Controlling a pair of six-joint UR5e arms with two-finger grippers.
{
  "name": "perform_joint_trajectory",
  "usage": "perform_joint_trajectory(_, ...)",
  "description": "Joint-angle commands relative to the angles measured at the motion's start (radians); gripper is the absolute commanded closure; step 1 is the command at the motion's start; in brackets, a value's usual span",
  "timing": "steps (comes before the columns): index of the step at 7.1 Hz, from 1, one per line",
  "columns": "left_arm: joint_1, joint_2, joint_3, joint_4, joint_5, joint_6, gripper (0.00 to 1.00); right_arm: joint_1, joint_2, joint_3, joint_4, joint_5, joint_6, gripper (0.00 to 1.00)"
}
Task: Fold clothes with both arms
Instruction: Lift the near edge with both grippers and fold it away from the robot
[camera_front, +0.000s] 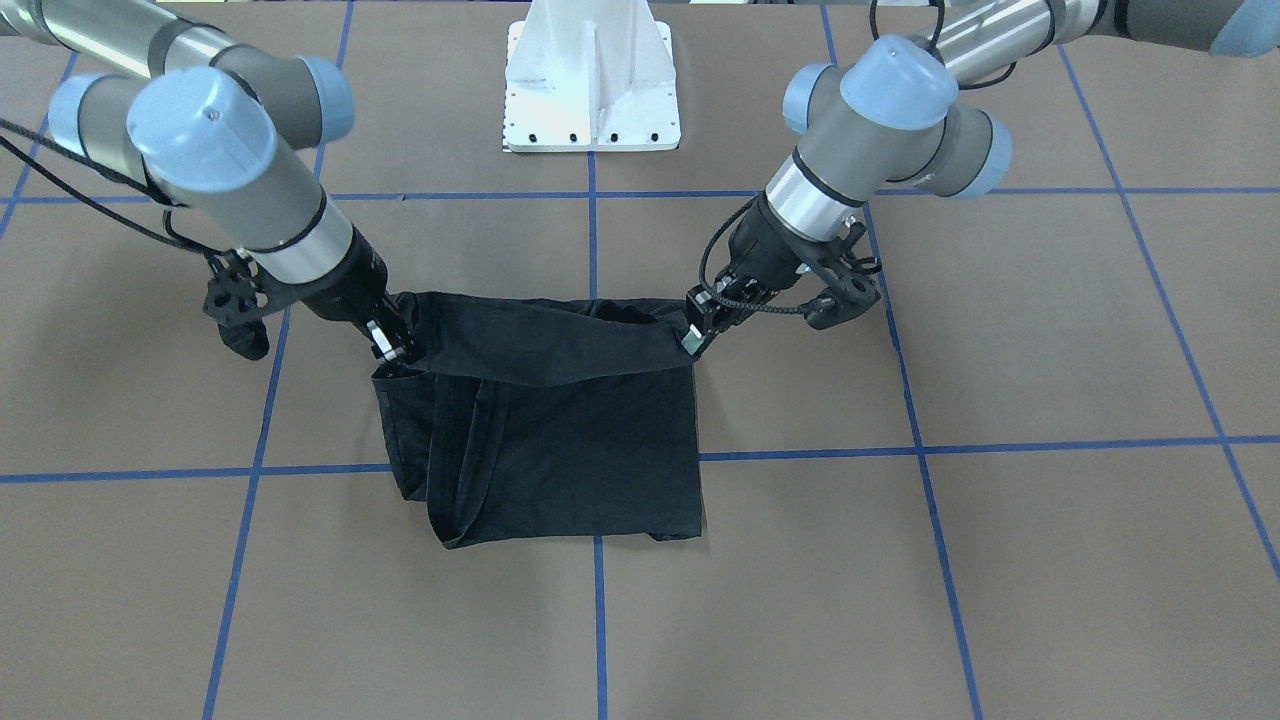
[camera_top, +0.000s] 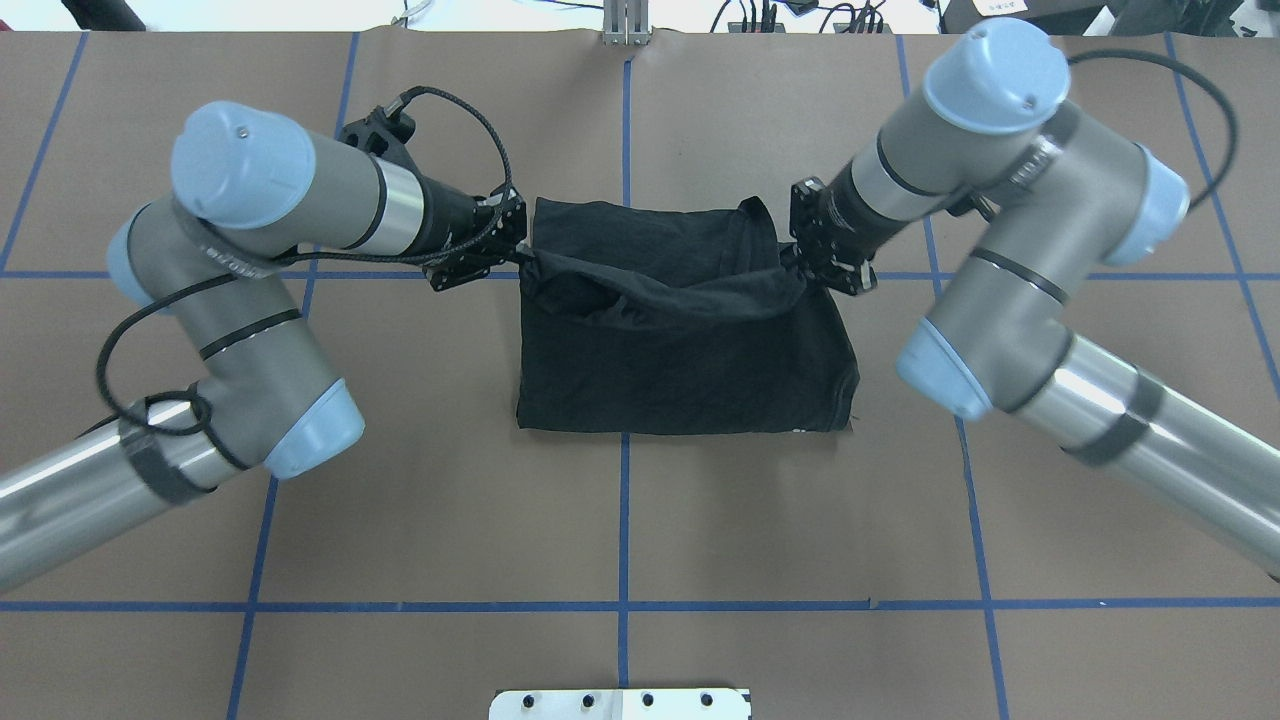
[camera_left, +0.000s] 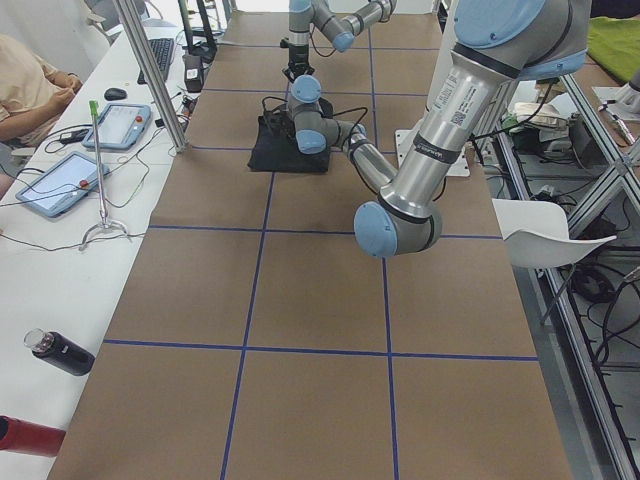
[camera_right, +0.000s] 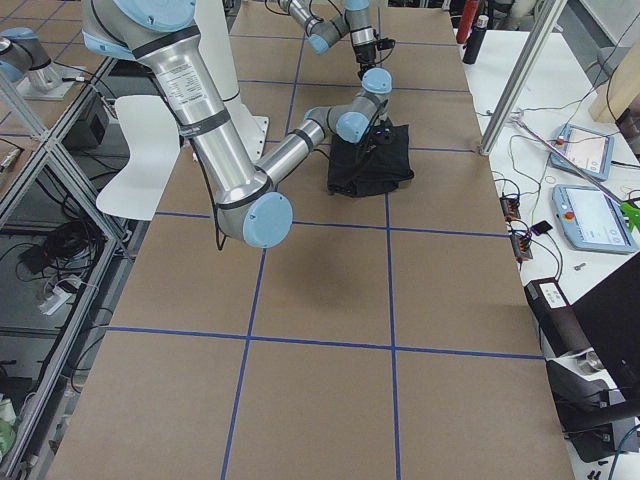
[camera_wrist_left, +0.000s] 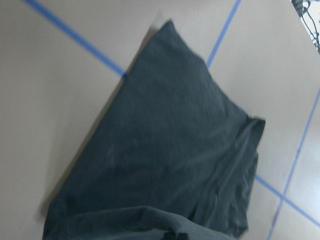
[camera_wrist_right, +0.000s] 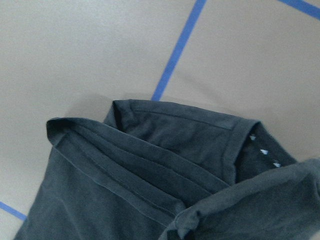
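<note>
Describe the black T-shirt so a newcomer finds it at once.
Start at the brown table with its blue tape grid. Between the left claw and right claw lies the black T-shirt, the only cloth there, one edge lifted.

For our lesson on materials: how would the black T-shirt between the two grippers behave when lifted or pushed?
Probably floppy: the black T-shirt sags between the left gripper and right gripper. Likely light: two small pinches hold its edge up. Pushed, it would likely bunch rather than slide whole, given its loose folds.
</note>
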Motion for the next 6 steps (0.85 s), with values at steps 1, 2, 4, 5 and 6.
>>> perform_joint_trajectory(1,-0.050,-0.160,0.358,-0.203,0.047,0.011,0.61,0.069,0.226,-0.495,0.256,-0.004,-0.074,0.01)
perform_joint_trajectory(2,-0.083,-0.202,0.486,-0.277,0.102,0.093,0.08,0.074,0.279,-0.583,0.256,-0.027,-0.162,0.00)
perform_joint_trajectory(4,-0.133,-0.202,0.488,-0.276,0.098,0.152,0.00,0.152,0.302,-0.579,0.250,0.028,-0.209,0.00)
perform_joint_trajectory(5,-0.133,-0.201,0.475,-0.273,0.094,0.151,0.00,0.151,0.295,-0.544,0.250,0.033,-0.217,0.00)
perform_joint_trajectory(6,-0.136,-0.193,0.453,-0.271,0.074,0.157,0.00,0.140,0.259,-0.475,0.249,0.031,-0.211,0.00)
